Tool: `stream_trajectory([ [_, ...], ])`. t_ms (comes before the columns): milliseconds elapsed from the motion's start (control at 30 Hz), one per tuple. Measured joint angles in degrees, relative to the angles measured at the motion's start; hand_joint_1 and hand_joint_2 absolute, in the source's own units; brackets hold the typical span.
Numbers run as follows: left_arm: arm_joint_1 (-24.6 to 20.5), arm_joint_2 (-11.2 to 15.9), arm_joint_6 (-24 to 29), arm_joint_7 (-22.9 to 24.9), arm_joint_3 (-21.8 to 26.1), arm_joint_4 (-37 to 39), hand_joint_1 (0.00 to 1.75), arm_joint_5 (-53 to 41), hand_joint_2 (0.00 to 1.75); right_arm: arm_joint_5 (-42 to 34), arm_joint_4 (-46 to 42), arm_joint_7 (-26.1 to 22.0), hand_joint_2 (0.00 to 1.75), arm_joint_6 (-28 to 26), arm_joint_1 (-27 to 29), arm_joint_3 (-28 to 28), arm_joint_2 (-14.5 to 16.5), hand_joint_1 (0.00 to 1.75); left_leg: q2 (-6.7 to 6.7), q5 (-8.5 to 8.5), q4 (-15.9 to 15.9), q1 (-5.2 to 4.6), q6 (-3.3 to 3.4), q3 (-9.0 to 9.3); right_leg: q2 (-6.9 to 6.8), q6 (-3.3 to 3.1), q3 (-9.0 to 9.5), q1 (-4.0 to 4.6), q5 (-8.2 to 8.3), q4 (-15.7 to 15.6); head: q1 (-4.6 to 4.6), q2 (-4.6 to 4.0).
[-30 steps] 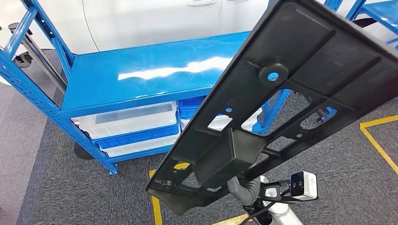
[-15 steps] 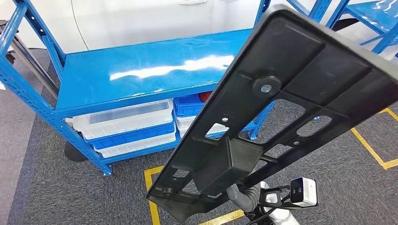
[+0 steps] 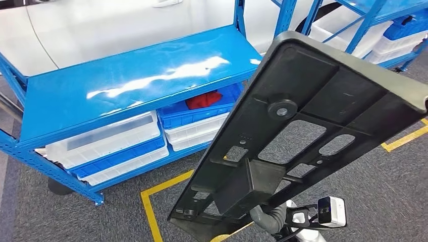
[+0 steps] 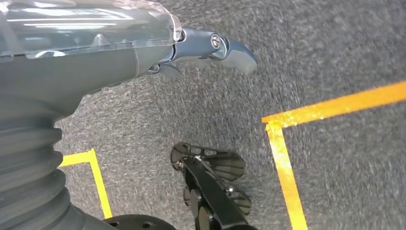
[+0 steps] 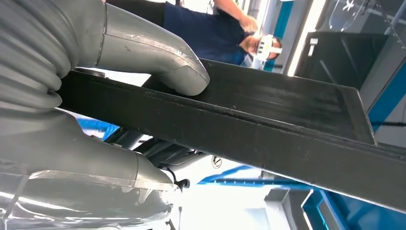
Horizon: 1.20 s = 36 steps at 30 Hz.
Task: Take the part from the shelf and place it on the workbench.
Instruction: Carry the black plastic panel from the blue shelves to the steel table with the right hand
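The part [image 3: 303, 131] is a long black plastic panel with cut-outs and a round boss. It hangs tilted in the air in front of me, its far end raised to the right. My right hand [image 3: 267, 218] holds it from below at its near end. In the right wrist view the grey thumb [image 5: 177, 72] presses on the panel's edge [image 5: 287, 129]. The blue workbench [image 3: 126, 85] stands to the left, beyond the panel, its top bare and shiny. My left hand [image 4: 210, 48] hangs over the grey carpet with nothing in it.
White and blue bins [image 3: 111, 146] sit under the workbench top, one blue bin holding something red [image 3: 204, 99]. Yellow tape [image 3: 151, 201] marks the carpet. Another blue shelf [image 3: 373, 20] with bins stands at the far right. A person [image 5: 215, 28] is near in the right wrist view.
The whole view has shifted, so the camera moved: the workbench now lies further left and the right-hand shelf has come in. The panel stays in my right hand, tilted the same way.
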Motion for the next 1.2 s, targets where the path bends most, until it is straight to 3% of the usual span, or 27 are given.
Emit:
stream_trajectory([
  [67, -0.03, 0.02, 0.00, 0.00, 0.00, 0.00, 0.00, 0.01, 1.75, 0.00, 0.00, 0.00, 1.75, 0.02, 0.02, -0.07, -0.03, 1.75, -1.81, 4.06, -8.09, 0.03, 0.52, 3.74, 1.42, 0.21, -0.01, 0.12, -0.09, 0.32, 0.00, 0.00],
  [100, -0.05, 0.04, 0.01, 0.00, -0.01, 0.00, 0.00, 0.01, 1.75, 0.00, 0.00, 0.00, 1.75, 0.03, 0.02, -0.10, -0.04, 1.75, -2.87, 5.21, -11.43, 0.05, 0.74, 5.23, 2.11, 0.43, -0.16, 0.14, -0.09, 0.51, 0.00, 0.00],
  [167, -0.09, 0.07, 0.01, 0.04, -0.01, 0.00, 0.00, 0.02, 1.75, 0.04, -0.01, 0.00, 1.75, 0.03, 0.12, -0.20, -0.06, 1.75, -3.90, 5.49, -13.97, -0.07, 1.05, 6.28, 3.26, 1.10, -0.69, -0.05, 0.09, 0.71, 0.00, 0.00],
  [233, -0.26, -0.04, -0.03, 0.10, -0.01, 0.01, 0.00, 0.07, 1.75, 0.30, -0.20, -0.01, 1.75, 0.06, 0.70, -0.39, -0.16, 1.75, -2.84, 5.82, -14.45, -0.04, 1.50, 6.38, 3.79, 1.87, -1.10, -0.27, 0.26, 0.74, 0.00, 0.00],
  [300, -0.41, -0.26, -0.08, 0.09, 0.00, 0.02, 0.00, 0.14, 1.75, 0.88, -0.78, -0.02, 1.75, 0.37, 1.64, -0.66, -0.32, 1.75, -1.59, 6.23, -15.08, 0.24, 2.16, 6.54, 1.34, 2.49, -2.16, -0.11, -1.16, 2.81, 0.01, 0.00],
  [367, -0.24, -0.42, -0.10, 0.04, 0.00, 0.02, 0.00, 0.19, 1.75, 1.53, -1.27, -0.02, 1.75, 1.04, 2.46, -0.96, -0.40, 1.75, -0.23, 6.32, -15.32, 0.29, 2.51, 6.58, -1.80, 3.01, -5.32, -0.24, -4.66, 9.17, 0.01, 0.00],
  [433, -0.04, -0.47, -0.16, -0.01, 0.00, 0.02, 0.00, 0.20, 1.75, 2.09, -1.37, -0.02, 1.75, 1.74, 3.04, -1.24, -0.37, 1.75, 1.33, 6.24, -15.28, 0.25, 2.52, 6.50, -2.63, 3.53, -8.82, -0.73, -7.12, 15.95, 0.01, 0.00],
  [467, -0.02, -0.51, -0.23, -0.05, 0.00, 0.02, 0.00, 0.21, 1.75, 2.35, -1.34, -0.02, 1.75, 2.02, 3.20, -1.35, -0.33, 1.75, 2.12, 6.19, -15.26, 0.25, 2.47, 6.48, -2.82, 3.74, -9.30, -0.95, -6.84, 16.82, 0.01, 0.00],
  [500, -0.05, -0.57, -0.30, -0.15, 0.00, 0.02, 0.00, 0.23, 1.75, 2.55, -1.31, -0.02, 1.75, 2.19, 3.25, -1.40, -0.25, 1.75, 2.83, 6.12, -15.24, 0.25, 2.37, 6.51, -3.10, 3.86, -8.62, -1.13, -5.59, 15.46, 0.00, 0.00],
  [600, -0.19, -0.78, -0.27, -0.75, 0.00, 0.02, 0.00, 0.26, 1.75, 3.01, -1.27, -0.02, 1.75, 2.23, 3.13, -1.45, 0.40, 1.75, 4.57, 5.72, -15.12, 0.07, 1.73, 6.90, -6.06, 3.41, -2.34, -1.04, -0.81, 3.77, 0.00, 0.00],
  [667, -0.25, -0.83, 0.61, -1.39, 0.00, 0.02, 0.00, 0.17, 1.75, 3.37, -1.33, -0.02, 1.75, 1.79, 3.07, -1.45, 0.97, 1.75, 5.50, 5.45, -15.04, -0.14, 1.01, 7.16, -6.95, 2.67, -0.68, -0.59, -0.18, 0.45, 0.00, 0.00],
  [733, -0.40, -0.88, 1.95, -2.09, 0.00, 0.02, 0.00, 0.01, 1.75, 3.87, -1.52, -0.02, 1.75, 1.13, 3.16, -1.45, 1.37, 1.75, 6.39, 5.25, -15.10, -0.09, 0.27, 7.39, -5.59, 1.95, -0.82, -0.49, 0.02, 0.31, 0.00, 0.00],
  [800, -0.57, -0.91, 2.85, -2.85, -0.01, 0.02, 0.00, -0.32, 1.75, 4.27, -2.05, -0.02, 1.75, 0.43, 3.16, -1.45, 1.57, 1.75, 4.84, 3.72, -13.38, 0.16, -0.29, 6.97, -4.39, 1.16, -0.69, -0.73, 0.37, -0.16, -0.01, 0.00],
  [867, -0.44, -0.89, 3.20, -3.58, -0.04, 0.02, 0.00, -0.78, 1.75, 4.60, -2.80, -0.02, 1.75, -0.03, 3.25, -1.45, 1.72, 1.75, 1.75, 0.02, -7.13, 0.40, -0.57, 4.40, -3.21, 0.61, -0.64, -0.83, 0.60, -0.38, -0.01, 0.00],
  [933, -0.05, -0.86, 3.44, -3.94, -0.06, 0.02, 0.00, -1.08, 1.75, 5.49, -3.71, -0.02, 1.75, 0.12, 3.84, -1.45, 1.86, 1.75, 0.45, -2.96, 0.26, 0.45, -0.69, 0.96, -1.76, 0.41, -0.74, -0.65, 0.63, -0.25, 0.00, 0.00],
  [967, 0.13, -0.82, 3.57, -4.01, -0.07, 0.02, 0.00, -1.20, 1.75, 6.04, -4.22, -0.02, 1.75, 0.30, 4.16, -1.45, 1.96, 1.75, 0.26, -2.97, 1.80, 0.45, -0.69, 0.12, -0.96, 0.36, -0.77, -0.55, 0.61, -0.14, 0.00, 0.00],
  [1000, 0.23, -0.77, 3.68, -4.02, -0.07, 0.02, 0.00, -1.32, 1.75, 6.44, -4.66, -0.02, 1.75, 0.42, 4.26, -1.44, 2.13, 1.75, 0.16, -1.77, 1.00, 0.45, -0.62, 0.33, -0.14, 0.36, -0.77, -0.48, 0.59, -0.01, 0.00, 0.00],
  [1033, 0.26, -0.68, 3.67, -3.99, -0.09, 0.02, 0.00, -1.50, 1.75, 6.62, -4.98, -0.02, 1.75, 0.38, 4.00, -1.39, 2.34, 1.75, -0.15, 0.35, -1.99, 0.45, -0.47, 1.54, 0.68, 0.39, -0.75, -0.45, 0.55, 0.14, 0.00, 0.00],
  [1100, 0.18, -0.37, 3.46, -3.73, -0.21, 0.02, 0.00, -2.06, 1.75, 6.34, -5.22, -0.02, 1.75, -0.50, 2.41, -1.25, 2.73, 1.75, -2.48, 4.24, -9.96, 0.55, -0.09, 4.77, 2.25, 0.64, -0.90, -0.38, 0.44, 0.61, 0.00, 0.00],
  [1167, 0.02, 0.08, 3.17, -3.29, -0.39, 0.02, 0.00, -2.68, 1.75, 5.67, -5.25, -0.02, 1.75, -2.26, 0.32, -0.92, 2.88, 1.75, -4.41, 5.38, -13.81, 0.51, 0.19, 6.27, 3.62, 1.29, -1.39, -0.48, 0.51, 0.97, -0.01, 0.00],
  [1200, -0.09, 0.34, 2.98, -3.13, -0.50, 0.02, 0.00, -2.91, 1.75, 5.34, -5.30, -0.02, 1.75, -3.26, -0.46, -0.69, 2.88, 1.75, -4.46, 5.28, -14.01, 0.41, 0.35, 6.35, 4.26, 1.73, -1.65, -0.59, 0.65, 1.01, -0.01, 0.00],
])
